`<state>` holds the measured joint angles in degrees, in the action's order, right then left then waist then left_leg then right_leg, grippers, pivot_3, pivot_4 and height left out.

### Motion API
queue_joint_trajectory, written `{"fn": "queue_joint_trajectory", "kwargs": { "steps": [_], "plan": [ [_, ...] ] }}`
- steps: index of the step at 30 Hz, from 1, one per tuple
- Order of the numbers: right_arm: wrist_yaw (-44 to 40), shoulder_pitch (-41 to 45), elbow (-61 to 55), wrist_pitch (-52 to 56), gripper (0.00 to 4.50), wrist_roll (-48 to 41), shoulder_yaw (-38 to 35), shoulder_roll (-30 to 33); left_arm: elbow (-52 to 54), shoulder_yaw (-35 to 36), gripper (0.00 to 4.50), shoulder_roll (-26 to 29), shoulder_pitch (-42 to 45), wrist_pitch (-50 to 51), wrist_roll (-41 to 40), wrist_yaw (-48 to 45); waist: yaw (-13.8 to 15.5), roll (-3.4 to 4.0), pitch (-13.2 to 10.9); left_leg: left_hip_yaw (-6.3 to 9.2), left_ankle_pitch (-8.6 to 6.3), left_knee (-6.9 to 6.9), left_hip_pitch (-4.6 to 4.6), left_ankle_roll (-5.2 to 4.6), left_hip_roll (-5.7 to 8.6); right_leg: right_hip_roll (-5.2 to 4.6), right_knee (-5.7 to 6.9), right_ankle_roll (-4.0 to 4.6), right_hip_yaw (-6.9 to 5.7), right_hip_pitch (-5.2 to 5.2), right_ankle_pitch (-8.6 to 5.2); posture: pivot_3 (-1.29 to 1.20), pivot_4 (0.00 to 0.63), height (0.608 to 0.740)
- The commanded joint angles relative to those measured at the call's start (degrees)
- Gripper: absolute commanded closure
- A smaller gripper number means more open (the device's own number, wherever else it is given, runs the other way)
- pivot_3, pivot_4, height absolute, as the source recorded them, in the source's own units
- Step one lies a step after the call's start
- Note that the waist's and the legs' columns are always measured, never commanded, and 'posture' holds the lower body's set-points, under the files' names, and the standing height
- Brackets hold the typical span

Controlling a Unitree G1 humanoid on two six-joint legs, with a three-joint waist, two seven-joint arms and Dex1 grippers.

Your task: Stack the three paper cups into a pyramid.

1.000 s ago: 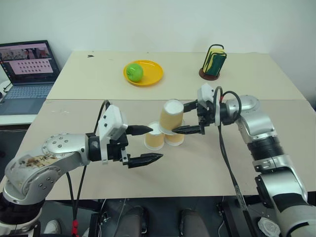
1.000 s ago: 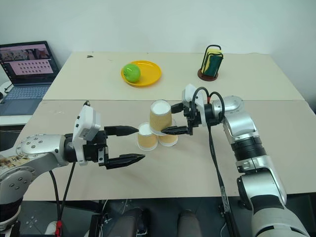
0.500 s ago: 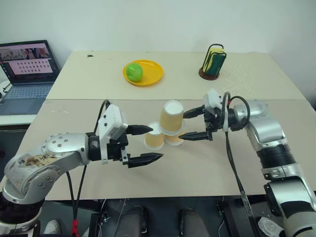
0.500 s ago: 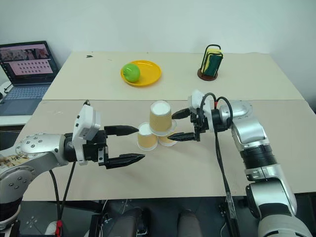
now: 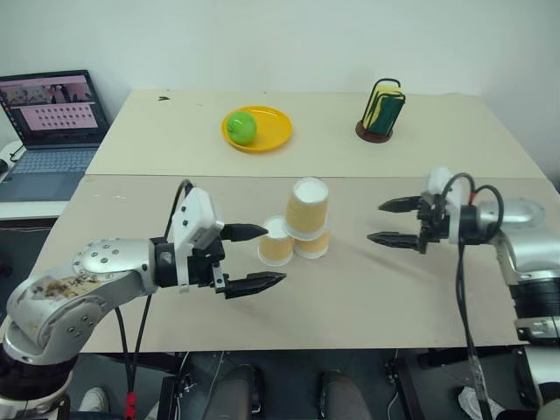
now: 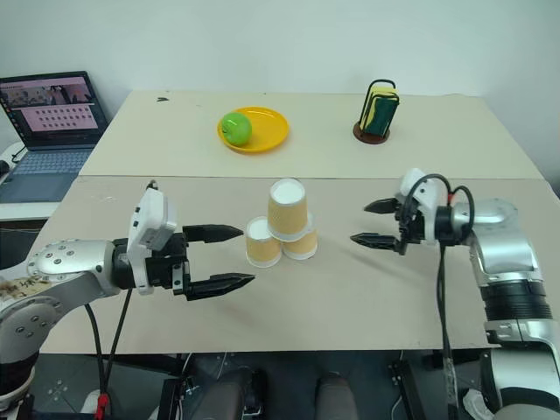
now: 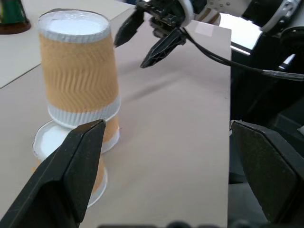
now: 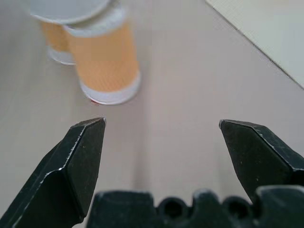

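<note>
Laptop [image 5: 48,131] at 10 o'clock cut by picture's edge; screen content too small to be read. Lower right cup [image 5: 312,244] partly hidden behind upper cup [image 5: 306,206] and left cup [image 5: 276,246]. Wire holder [image 5: 383,109] at 1 o'clock holds a yellow-and-green sponge. In right wrist view, cup tops cut off by frame edge. In left wrist view, lower cups [image 7: 71,156] partly hidden behind near black finger [image 7: 61,180]. Right arm [image 5: 534,262] cut off at 3 o'clock.

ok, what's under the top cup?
The top cup sits upside down across two inverted bottom cups. Its rim partly covers their bases; what is inside any cup cannot be seen.
</note>
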<state>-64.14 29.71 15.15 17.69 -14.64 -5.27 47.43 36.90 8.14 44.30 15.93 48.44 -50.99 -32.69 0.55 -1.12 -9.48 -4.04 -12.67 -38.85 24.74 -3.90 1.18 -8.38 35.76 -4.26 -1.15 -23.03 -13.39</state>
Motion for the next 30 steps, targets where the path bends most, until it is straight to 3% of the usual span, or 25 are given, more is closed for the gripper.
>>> {"fn": "queue_joint_trajectory", "kwargs": {
  "steps": [1, 5, 8, 14, 18, 30],
  "plan": [
    [15.4, -3.9, -6.7, 2.5, 0.04, 1.6, -9.0, -1.0, -3.0, 6.4, 0.0, -6.6, -0.2, -3.0, 8.5, 16.5, 0.2, 0.0, 0.0, 0.0, 0.01, -0.01, 0.0, 0.01, 0.0, -0.02, 0.03, 0.0, 0.02, 0.0, 0.0, 0.0, 0.15, 0.726],
    [34.2, -8.3, -13.7, 10.0, 0.04, 3.3, -18.4, -6.2, -5.2, 11.9, 0.0, -16.1, -4.1, -6.0, 17.3, 30.9, 0.1, -0.01, 0.0, 0.0, 0.0, 0.03, 0.0, 0.02, -0.02, -0.06, 0.02, -0.02, 0.08, -0.01, 0.03, 0.0, 0.15, 0.726],
    [41.5, -11.3, -19.6, 12.5, 0.04, 2.0, -21.8, -11.9, -8.5, 12.4, 0.0, -19.8, -5.9, -10.5, 23.2, 34.8, 0.2, -0.02, 0.0, -0.01, -0.03, 0.07, 0.02, 0.12, 0.0, -0.06, 0.05, -0.02, 0.1, -0.07, 0.02, 0.0, 0.15, 0.726],
    [45.5, -14.1, -20.6, 7.7, 0.04, -0.3, -22.0, -20.6, -20.9, 13.3, 0.0, -23.8, -4.9, -21.0, 31.0, 37.4, 0.2, -0.05, 0.1, -0.05, -0.1, -0.02, -0.03, 0.03, 0.03, -0.05, 0.12, -0.02, 0.09, -0.02, 0.04, 0.0, 0.15, 0.726],
    [42.7, -17.2, -15.9, 0.3, 0.04, -2.1, -20.8, -25.6, -29.8, 13.8, 0.0, -25.9, -1.4, -28.9, 33.3, 37.6, 0.2, -0.06, 0.1, -0.04, -0.21, -0.02, -0.05, -0.34, 0.05, -0.02, 0.2, 0.0, 0.05, -0.04, 0.05, 0.0, 0.15, 0.726],
    [44.3, -16.5, -7.3, -8.5, 0.04, 0.1, -19.7, -23.8, -37.9, 13.7, 0.0, -26.8, -0.2, -37.7, 36.0, 35.4, -0.3, -0.05, 0.1, -0.11, -0.17, -0.02, -0.05, -0.33, 0.05, -0.02, 0.23, -0.01, 0.06, -0.06, 0.05, 0.0, 0.15, 0.726]
  ]
}}
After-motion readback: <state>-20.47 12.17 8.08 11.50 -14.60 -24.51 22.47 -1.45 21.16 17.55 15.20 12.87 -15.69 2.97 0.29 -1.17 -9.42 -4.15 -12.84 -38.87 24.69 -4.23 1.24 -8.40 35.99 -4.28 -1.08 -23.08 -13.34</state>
